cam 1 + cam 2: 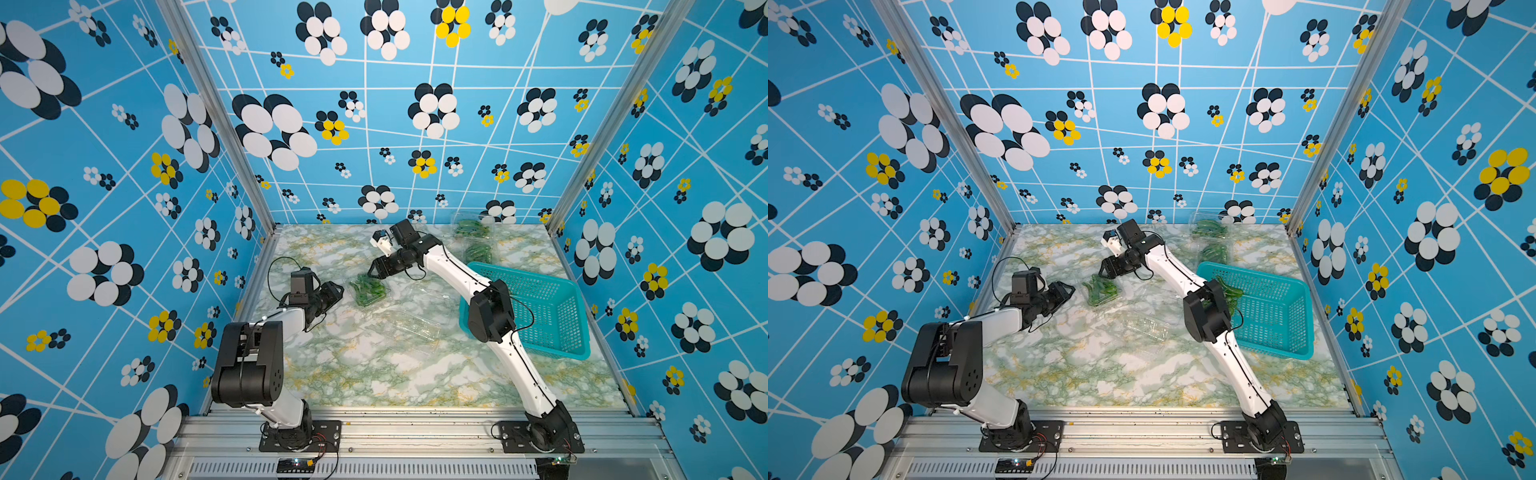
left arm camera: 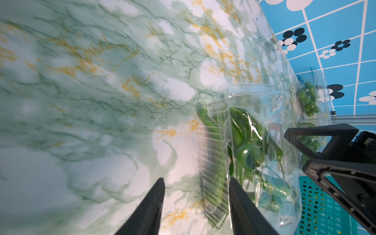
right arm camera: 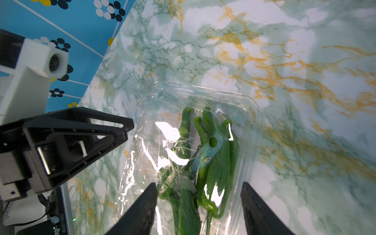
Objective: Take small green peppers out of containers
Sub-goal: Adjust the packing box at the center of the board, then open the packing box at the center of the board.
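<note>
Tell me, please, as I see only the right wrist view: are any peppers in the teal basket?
Observer: Yes, some small green peppers show in the teal basket, partly behind the right arm.
Operator: Thank you. How many other containers hold peppers?
Observer: Three, one between the grippers and two beyond the basket: a rear container and a second container between it and the basket.
Operator: Is any container already emptied?
Observer: Yes, an empty container lies on the marble table beside the basket.
</note>
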Robot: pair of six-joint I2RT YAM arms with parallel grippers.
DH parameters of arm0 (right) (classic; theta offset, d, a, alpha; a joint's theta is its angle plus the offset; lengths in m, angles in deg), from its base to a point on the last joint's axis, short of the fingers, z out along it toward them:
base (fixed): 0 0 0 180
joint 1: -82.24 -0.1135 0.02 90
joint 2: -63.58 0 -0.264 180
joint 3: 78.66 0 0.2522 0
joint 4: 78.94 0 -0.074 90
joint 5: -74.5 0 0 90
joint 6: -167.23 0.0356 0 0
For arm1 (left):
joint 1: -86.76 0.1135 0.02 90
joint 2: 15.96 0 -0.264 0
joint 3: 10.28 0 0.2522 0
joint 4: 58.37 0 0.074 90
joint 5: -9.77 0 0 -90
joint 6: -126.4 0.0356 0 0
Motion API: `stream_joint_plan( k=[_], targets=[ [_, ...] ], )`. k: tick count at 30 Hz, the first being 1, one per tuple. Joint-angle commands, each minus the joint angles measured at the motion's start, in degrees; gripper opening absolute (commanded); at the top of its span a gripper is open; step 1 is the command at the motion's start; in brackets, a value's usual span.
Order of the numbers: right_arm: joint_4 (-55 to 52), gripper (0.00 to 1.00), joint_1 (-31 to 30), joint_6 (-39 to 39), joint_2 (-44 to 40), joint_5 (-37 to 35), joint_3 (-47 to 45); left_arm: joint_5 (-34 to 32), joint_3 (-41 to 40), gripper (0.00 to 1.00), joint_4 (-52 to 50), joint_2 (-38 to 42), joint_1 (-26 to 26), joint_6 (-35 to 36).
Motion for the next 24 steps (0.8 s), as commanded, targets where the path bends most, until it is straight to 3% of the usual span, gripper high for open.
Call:
stream_joint_plan(
  k=[1,24],
  targets=[
    [0.08,0.67,-0.44,0.82,2.13,1.65,1.51,0.67,0.44,0.52,1.24,-1.06,0.59,-0.16],
    [-1.62,0.65,-2.62,-0.56,4.33,6.52,2.05,1.53,1.27,0.52,2.49,-3.94,0.35,-0.48]
  ],
)
